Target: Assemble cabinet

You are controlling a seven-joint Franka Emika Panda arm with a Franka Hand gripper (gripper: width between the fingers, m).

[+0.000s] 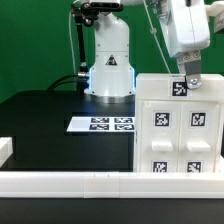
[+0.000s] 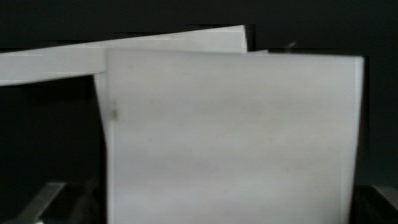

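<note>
White robot arm reaching down at the exterior view's right

The white Franka arm's base [image 1: 109, 62] stands upright at the back, while its wrist descends from above, the two-finger hand [image 1: 187, 78] pointing straight down with grey fingers [image 1: 184, 74] spread apart; whether they grip anything cannot be told. The wrist view shows a large white panel and blurred fingertip edges.

White arm [image 1: 108, 45], white joints, cables
</note>
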